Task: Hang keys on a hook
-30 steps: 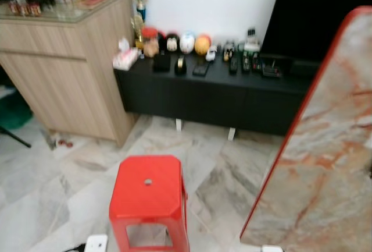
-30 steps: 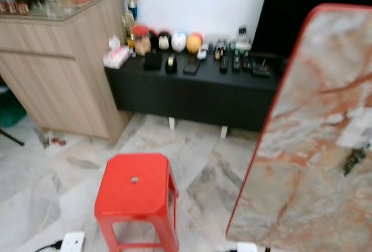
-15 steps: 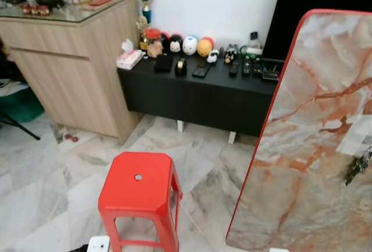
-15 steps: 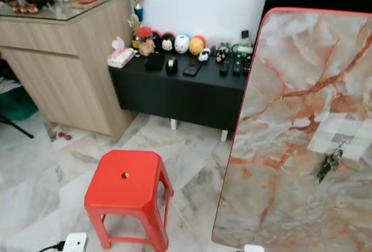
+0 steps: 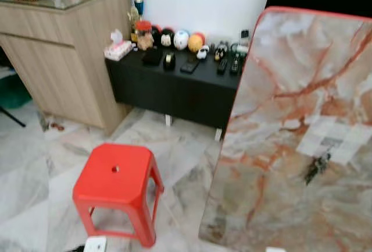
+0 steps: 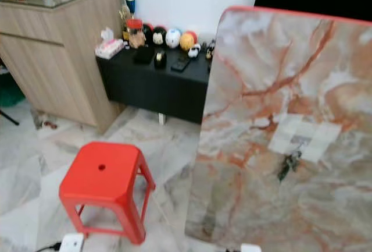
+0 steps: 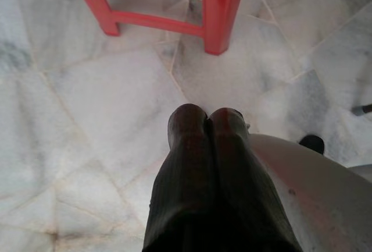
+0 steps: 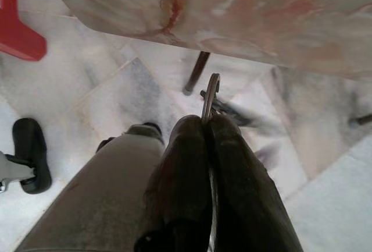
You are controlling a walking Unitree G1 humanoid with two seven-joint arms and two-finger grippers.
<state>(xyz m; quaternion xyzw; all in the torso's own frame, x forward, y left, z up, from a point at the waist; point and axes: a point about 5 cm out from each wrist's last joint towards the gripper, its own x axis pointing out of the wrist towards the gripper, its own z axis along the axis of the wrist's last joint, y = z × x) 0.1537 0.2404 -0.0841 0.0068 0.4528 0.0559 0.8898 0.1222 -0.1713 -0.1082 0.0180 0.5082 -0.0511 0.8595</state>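
At two o'clock on the marble board point(image 6: 261, 77), a missed hook could shake the key ring point(image 8: 210, 95) from the right gripper point(image 8: 207, 123) pinching it.

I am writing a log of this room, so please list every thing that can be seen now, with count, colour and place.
Stool: one, red plastic, on the marble floor, left of the board.
Marble-patterned board: one, pink-white with a red edge, upright at the right.
Keys on the board: one dark bunch, below a pale patch.
Low cabinet: one, black, along the wall, bearing round toys and remotes.
Tissue box: one, pink, on the low cabinet's left end.
Wooden cabinet: one, light wood, far left.
Left gripper: black, jaws shut, above the floor.
Right gripper: black, jaws shut on a key ring.
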